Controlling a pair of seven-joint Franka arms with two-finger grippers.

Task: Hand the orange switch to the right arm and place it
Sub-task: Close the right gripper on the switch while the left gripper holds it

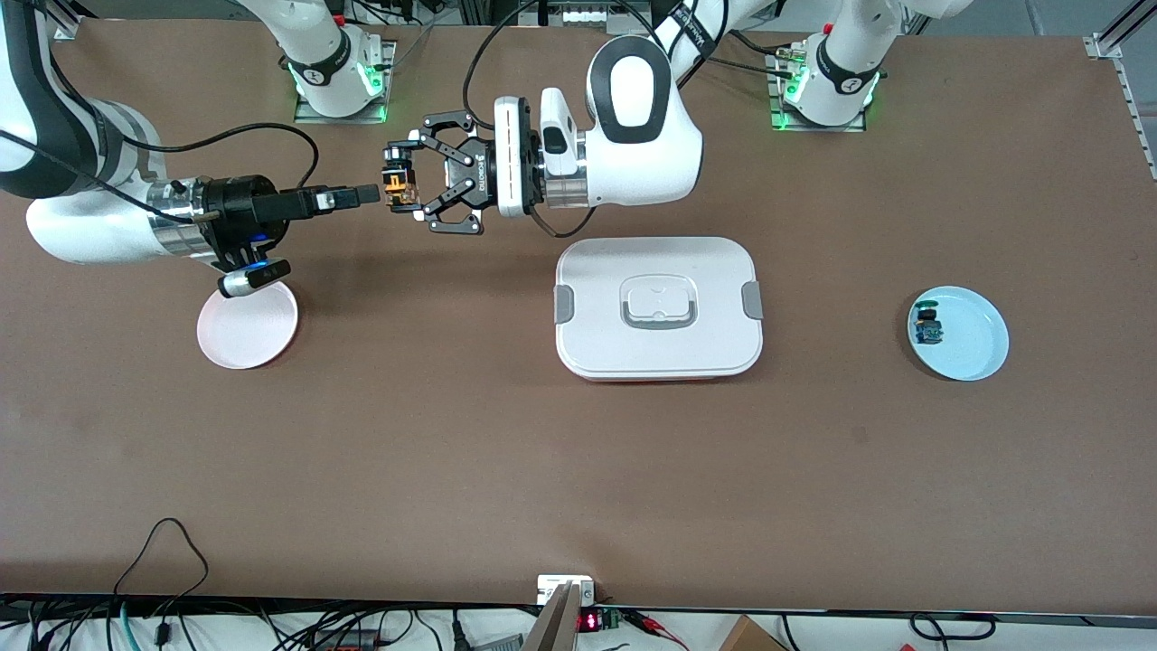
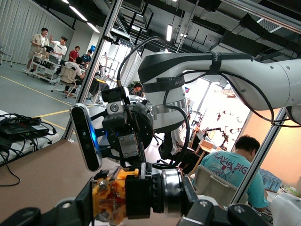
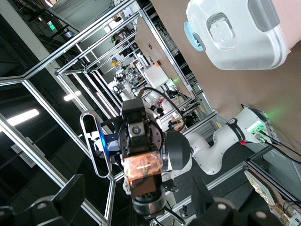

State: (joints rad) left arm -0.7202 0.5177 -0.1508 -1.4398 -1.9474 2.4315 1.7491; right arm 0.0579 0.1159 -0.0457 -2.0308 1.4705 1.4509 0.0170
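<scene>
You see a plain brown tabletop point(image 1: 578, 470). At its middle sits a white lidded box point(image 1: 658, 307) with grey latches at both ends. Take that box as your landmark. Toward the right arm's end from it lies a pale pink plate point(image 1: 247, 325); toward the left arm's end lies a light blue plate point(image 1: 967, 333) carrying a small black part with green and blue bits point(image 1: 927, 325). Above the tabletop, farther from the front camera than the box, the orange switch point(image 1: 401, 188) shows black with orange in the black left gripper point(image 1: 407, 184). The right gripper point(image 1: 366, 193) is black; both arms are white.
</scene>
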